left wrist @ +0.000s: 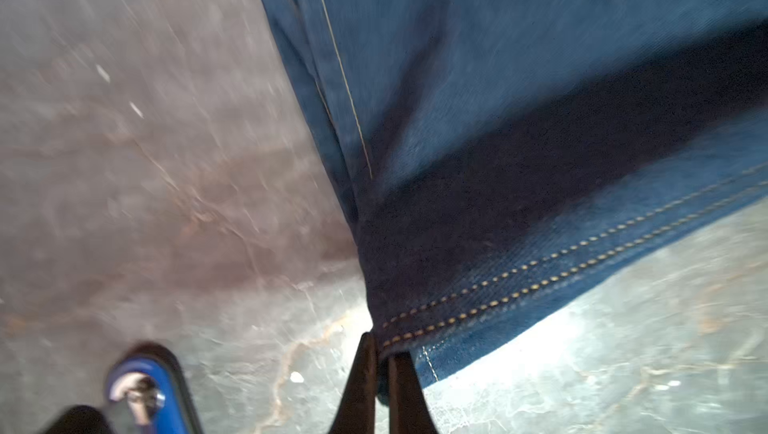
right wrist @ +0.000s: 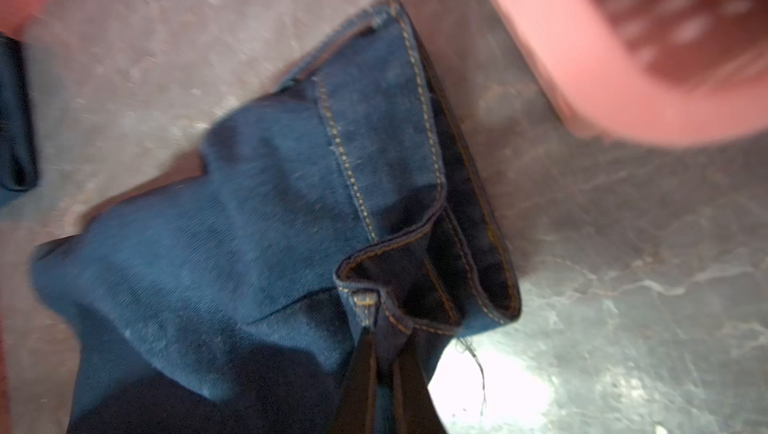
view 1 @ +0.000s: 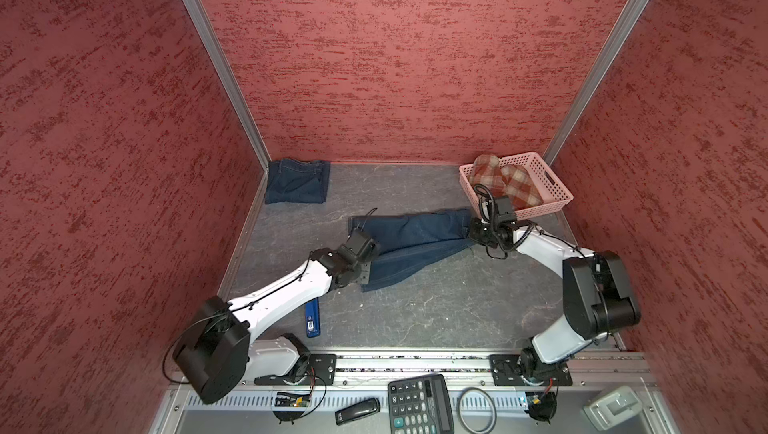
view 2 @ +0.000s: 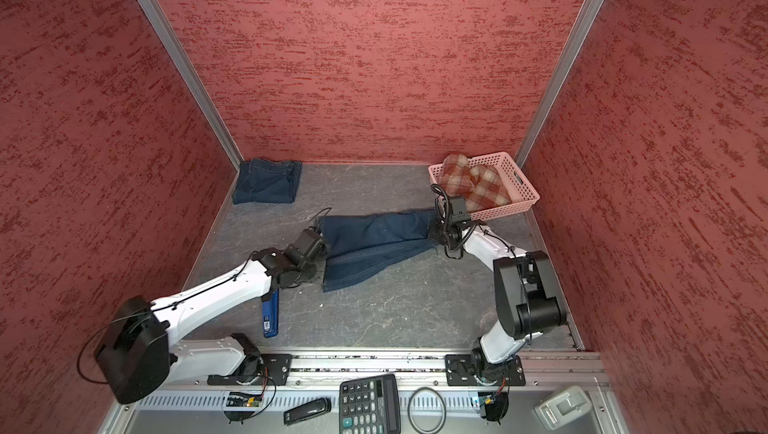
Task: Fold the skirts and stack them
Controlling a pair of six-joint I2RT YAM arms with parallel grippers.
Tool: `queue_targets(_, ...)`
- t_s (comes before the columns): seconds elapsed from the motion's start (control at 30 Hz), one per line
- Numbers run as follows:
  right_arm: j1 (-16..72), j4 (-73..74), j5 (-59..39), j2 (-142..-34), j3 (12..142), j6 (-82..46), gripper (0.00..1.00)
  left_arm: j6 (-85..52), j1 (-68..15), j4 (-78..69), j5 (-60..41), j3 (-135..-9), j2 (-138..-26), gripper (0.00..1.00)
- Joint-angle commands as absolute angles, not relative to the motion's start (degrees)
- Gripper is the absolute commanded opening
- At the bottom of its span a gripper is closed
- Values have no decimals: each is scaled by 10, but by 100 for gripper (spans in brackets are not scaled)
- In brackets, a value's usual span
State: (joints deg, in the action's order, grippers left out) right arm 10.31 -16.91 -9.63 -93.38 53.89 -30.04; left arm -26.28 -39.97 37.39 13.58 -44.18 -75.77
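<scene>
One skirt between my pincers

The spread skirt (view 1: 415,240) lies midway on the table (view 1: 436,319), my left pincer (left wrist: 382,349) at its near left corner, my right pincer (right wrist: 390,340) at its right end. The folded skirt (view 1: 297,181) sits far left; the basket (view 1: 548,206), far right, holds the third skirt (view 1: 515,184).

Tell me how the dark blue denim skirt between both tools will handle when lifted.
Probably floppy: the dark blue denim skirt creases between left tool and right tool. Likely weighty: thick stitched seams. Unlikely to slip: both pinch edges.
</scene>
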Motion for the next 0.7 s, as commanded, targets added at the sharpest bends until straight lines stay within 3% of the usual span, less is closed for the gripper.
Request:
queue_targets(0.0,98,-169,-24,-952,549,-297,0,-323,-425,374,154,-439,-797,0)
queue_targets(0.23,98,-182,-24,-993,582,-298,2,-343,-456,392,165,-445,-834,0)
queue_targets(0.37,98,-199,-3,-978,587,-293,32,-348,-456,393,156,-426,-809,0)
queue_targets(0.4,98,-204,7,-965,591,-290,43,-348,-456,392,155,-423,-801,6)
queue_targets(0.47,97,-214,22,-943,604,-283,55,-345,-456,391,152,-421,-786,27)
queue_targets(0.5,97,-220,26,-932,614,-278,61,-343,-457,390,150,-421,-776,44)
queue_targets(0.53,97,-228,25,-925,625,-275,64,-339,-458,391,148,-423,-766,58)
queue_targets(0.6,97,-241,19,-920,644,-270,68,-332,-461,397,153,-429,-744,76)
queue_targets(0.67,97,-250,3,-919,657,-263,72,-326,-463,404,160,-433,-716,88)
